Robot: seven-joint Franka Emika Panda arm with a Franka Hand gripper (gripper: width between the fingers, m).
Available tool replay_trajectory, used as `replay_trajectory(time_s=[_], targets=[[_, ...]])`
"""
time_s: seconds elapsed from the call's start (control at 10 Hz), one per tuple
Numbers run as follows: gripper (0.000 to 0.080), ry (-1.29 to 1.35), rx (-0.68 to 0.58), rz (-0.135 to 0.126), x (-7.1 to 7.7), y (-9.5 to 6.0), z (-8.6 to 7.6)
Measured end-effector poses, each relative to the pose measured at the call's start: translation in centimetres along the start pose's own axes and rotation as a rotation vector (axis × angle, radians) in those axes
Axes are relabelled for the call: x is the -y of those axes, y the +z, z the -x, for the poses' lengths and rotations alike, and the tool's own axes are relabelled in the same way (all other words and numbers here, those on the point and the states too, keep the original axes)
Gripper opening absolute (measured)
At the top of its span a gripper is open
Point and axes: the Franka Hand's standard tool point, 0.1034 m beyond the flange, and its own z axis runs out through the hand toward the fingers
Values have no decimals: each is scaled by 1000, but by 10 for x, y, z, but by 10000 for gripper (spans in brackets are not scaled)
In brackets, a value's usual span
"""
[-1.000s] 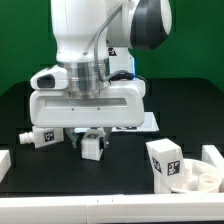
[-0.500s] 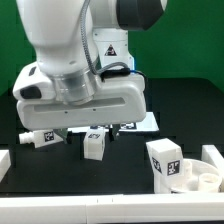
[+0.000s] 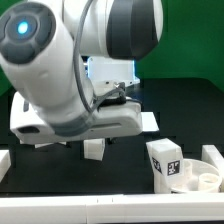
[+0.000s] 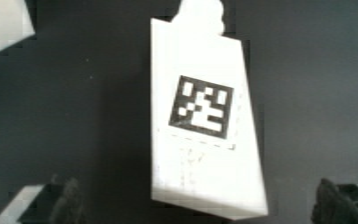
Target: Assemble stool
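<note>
While pincer (image 4: 197,205) hangs spread, tagged white leg (image 4: 202,110) lies between jaws, untouched.

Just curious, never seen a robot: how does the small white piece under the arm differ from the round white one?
The leg is small and blocky; the seat is bigger and round. The leg lies under the arm, near the middle; the seat sits at the exterior view's right. Both are white.
</note>
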Motion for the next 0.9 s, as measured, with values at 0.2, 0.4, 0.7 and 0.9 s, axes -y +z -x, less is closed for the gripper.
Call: replay_trajectory(time_s=[0.2, 0.4, 0.7, 0.9], targets=[[648, 102, 171, -16, -3, 19, 10], [648, 92, 139, -12, -6, 16, 1], [648, 176, 196, -34, -3, 27, 6], [648, 196, 209, -31, -5, 30, 4]])
